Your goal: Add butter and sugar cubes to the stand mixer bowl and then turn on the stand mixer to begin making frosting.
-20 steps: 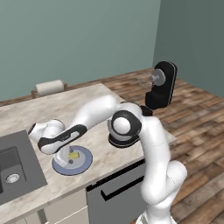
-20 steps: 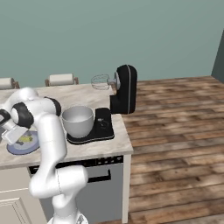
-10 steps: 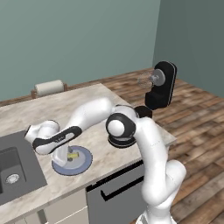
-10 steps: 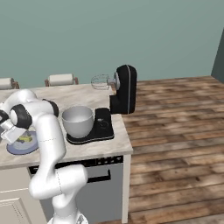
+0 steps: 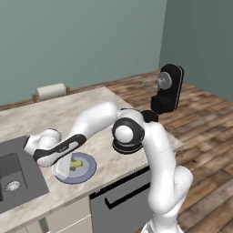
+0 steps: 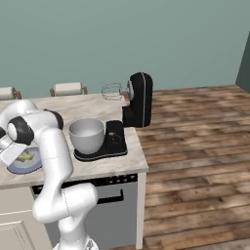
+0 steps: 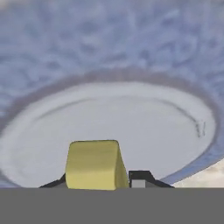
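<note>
The butter (image 7: 92, 164), a yellow block, lies on the blue-grey plate (image 7: 131, 109), and my gripper (image 7: 98, 181) has a dark fingertip pressed against each of its sides. From the left base view the gripper (image 5: 68, 166) reaches down onto the plate (image 5: 87, 170) over the butter (image 5: 77, 162) near the counter's front edge. In the right base view the hand covers part of the plate (image 6: 22, 167). The black stand mixer (image 6: 139, 100) has its head tilted up, and the silvery stand mixer bowl (image 6: 87, 134) sits on its base. The sugar cubes are hidden.
A dark sink (image 5: 13, 177) is set into the counter just left of the plate. The padded back of a stool shows beyond the counter's far edge. The stand mixer (image 5: 167, 88) occupies the counter's right end, partly behind my arm.
The hand has sunk a little onto the plate and the fingers have closed in from wide apart onto the butter's sides. The base has not moved.
</note>
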Controlling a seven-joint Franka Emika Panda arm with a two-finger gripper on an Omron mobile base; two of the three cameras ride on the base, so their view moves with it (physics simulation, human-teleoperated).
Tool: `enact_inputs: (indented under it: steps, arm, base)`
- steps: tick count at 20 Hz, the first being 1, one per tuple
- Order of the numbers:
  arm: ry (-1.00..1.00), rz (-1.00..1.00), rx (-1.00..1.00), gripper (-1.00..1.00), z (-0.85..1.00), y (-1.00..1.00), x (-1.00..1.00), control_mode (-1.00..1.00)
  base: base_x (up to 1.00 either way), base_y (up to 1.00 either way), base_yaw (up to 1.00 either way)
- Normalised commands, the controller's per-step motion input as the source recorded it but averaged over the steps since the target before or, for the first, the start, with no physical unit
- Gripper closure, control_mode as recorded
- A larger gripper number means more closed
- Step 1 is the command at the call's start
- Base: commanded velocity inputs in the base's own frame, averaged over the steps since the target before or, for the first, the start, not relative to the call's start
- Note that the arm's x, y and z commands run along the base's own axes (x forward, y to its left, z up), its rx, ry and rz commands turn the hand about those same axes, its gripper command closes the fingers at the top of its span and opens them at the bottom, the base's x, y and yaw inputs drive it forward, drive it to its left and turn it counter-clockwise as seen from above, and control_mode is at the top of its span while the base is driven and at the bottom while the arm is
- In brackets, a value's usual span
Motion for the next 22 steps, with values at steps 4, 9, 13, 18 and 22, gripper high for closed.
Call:
enact_inputs:
  steps: [4,9,13,18,22]
  arm:
    - [-0.19,-0.14,0.05,1.0,0.28,0.0,-0.27,-1.0]
    - [-0.29,-0.14,0.03,1.0,0.87,0.0,-0.06,-1.0]
    - [-0.27,-0.15,0.04,1.0,0.87,-0.12,-0.05,-1.0]
    - [-0.28,-0.31,0.1,1.0,0.56,-0.44,-0.04,-1.0]
    - [-0.26,-0.37,0.12,1.0,0.42,-0.53,0.0,-1.0]
  base:
    - [0.0,0.0,0.0]
    - [0.0,0.0,0.0]
    - [0.0,0.0,0.0]
    - [0.0,0.0,0.0]
    - [0.0,0.0,0.0]
